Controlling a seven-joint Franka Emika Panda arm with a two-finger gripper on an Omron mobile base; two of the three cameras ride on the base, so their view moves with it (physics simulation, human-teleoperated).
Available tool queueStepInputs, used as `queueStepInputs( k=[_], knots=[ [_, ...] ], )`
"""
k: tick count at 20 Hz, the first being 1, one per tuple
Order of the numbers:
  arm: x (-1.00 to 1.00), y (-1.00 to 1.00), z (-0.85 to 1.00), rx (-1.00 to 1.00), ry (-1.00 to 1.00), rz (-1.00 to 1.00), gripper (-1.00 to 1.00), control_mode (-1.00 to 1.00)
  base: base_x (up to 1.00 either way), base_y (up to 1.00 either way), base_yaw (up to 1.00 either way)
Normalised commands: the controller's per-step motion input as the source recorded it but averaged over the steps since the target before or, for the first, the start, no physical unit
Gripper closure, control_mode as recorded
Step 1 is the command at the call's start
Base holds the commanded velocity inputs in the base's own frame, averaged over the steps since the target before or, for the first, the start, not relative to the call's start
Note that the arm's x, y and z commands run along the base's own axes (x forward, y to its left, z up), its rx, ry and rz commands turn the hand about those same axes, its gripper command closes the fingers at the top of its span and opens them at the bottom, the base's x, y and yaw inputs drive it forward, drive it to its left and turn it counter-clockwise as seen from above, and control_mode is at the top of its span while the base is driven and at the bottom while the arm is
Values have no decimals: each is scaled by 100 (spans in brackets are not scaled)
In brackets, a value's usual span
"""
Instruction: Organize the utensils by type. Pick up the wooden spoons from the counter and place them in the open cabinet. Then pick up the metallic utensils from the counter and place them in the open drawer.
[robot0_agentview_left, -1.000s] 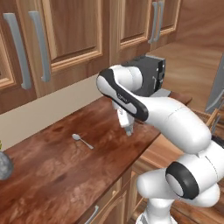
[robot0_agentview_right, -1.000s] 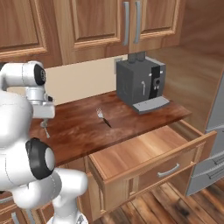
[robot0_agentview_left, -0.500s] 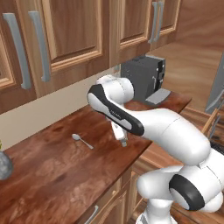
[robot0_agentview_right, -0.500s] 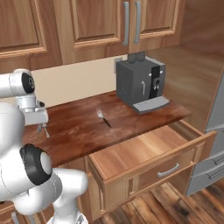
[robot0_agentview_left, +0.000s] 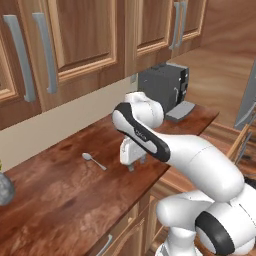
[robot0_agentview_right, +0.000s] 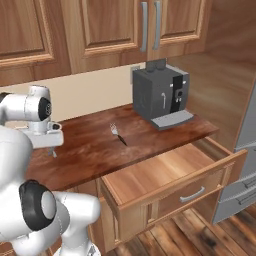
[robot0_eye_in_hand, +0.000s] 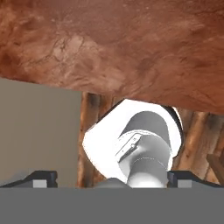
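My pincer (robot0_agentview_left: 133, 164) hangs open and empty over the counter (robot0_agentview_left: 65, 200), and the metal spoon (robot0_agentview_left: 93, 160) lies at its 9 o'clock, untouched. I see no wooden spoons on the counter, so I judge them stowed; left is carrying the spoon to the open drawer (robot0_agentview_right: 165, 175)

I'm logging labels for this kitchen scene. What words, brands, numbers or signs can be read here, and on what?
None can be read. The dark grey coffee machine has small front markings, too blurred to tell. The brown wooden wall cabinets, the dark reddish-brown countertop and the open light-brown drawer show no text.
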Motion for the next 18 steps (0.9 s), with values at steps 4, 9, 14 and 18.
queueStepInputs(
  k=[4,9,14,18],
  knots=[
    [67,31,-17,-10,-24,-39,-100,-100,0,0,0],
    [67,32,-13,-28,-18,-28,-100,-100,0,0,0],
    [68,32,-41,-21,-1,-18,-100,-100,0,0,0],
    [72,22,-35,-1,0,-13,-100,-100,0,0,0]
  ],
)
